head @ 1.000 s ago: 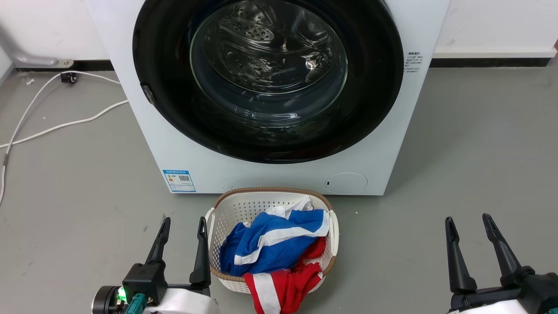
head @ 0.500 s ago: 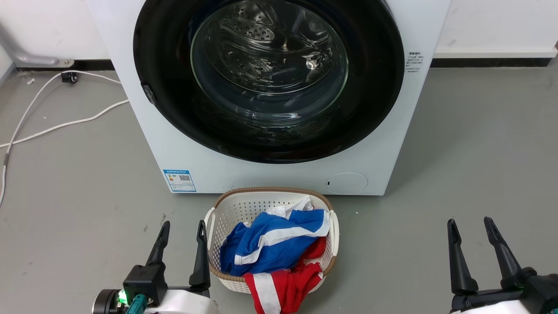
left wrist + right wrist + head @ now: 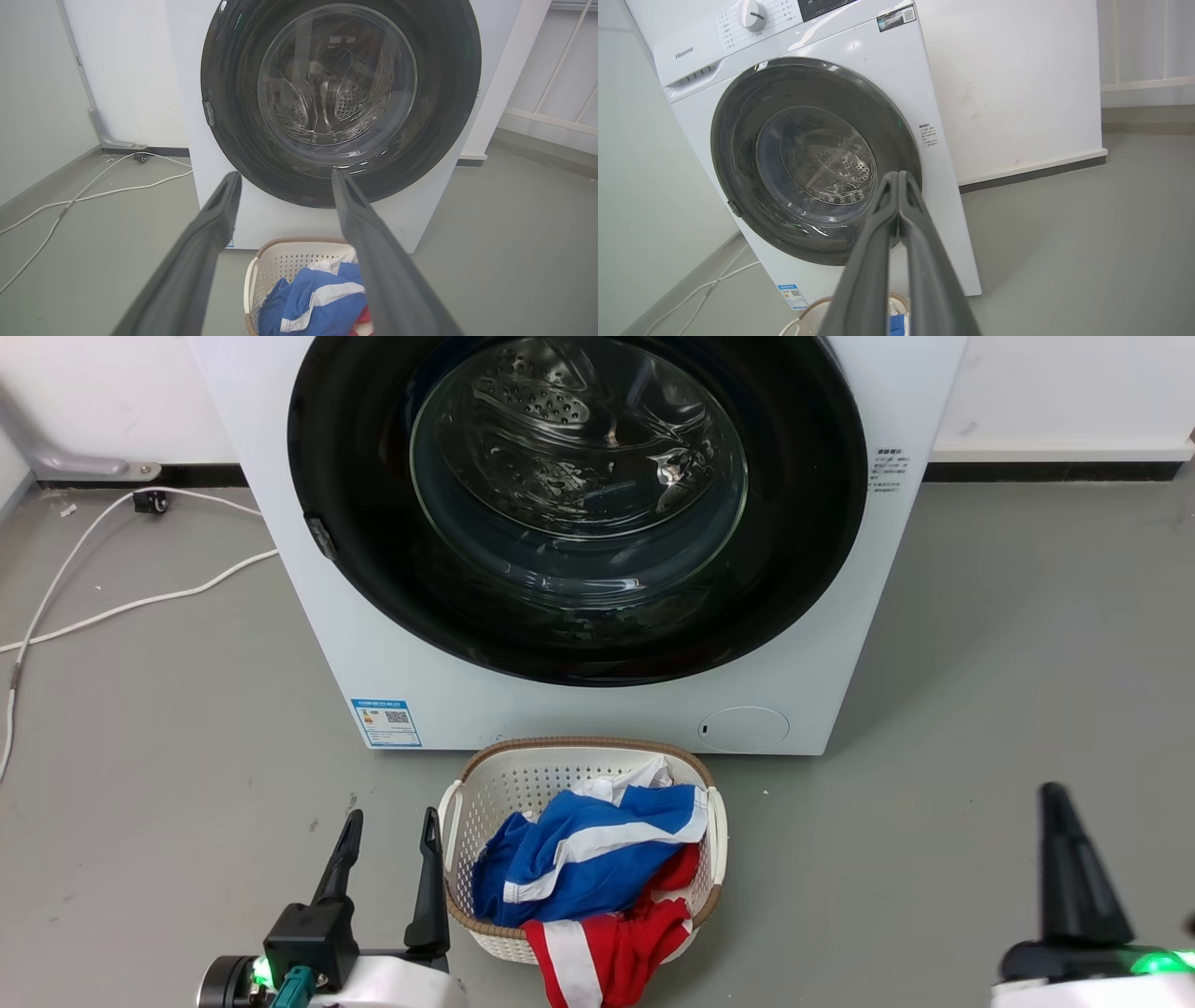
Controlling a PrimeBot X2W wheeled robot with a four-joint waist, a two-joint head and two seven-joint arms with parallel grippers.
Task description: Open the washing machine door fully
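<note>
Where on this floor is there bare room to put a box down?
Widest: the floor right of the laundry basket, between the washing machine and the right gripper. A smaller patch lies between the white cables and the left gripper. Crowded: before the washing machine door, where the basket sits.

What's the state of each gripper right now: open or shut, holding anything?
Left gripper: open, empty.
Right gripper: closed, holding nothing.
</note>
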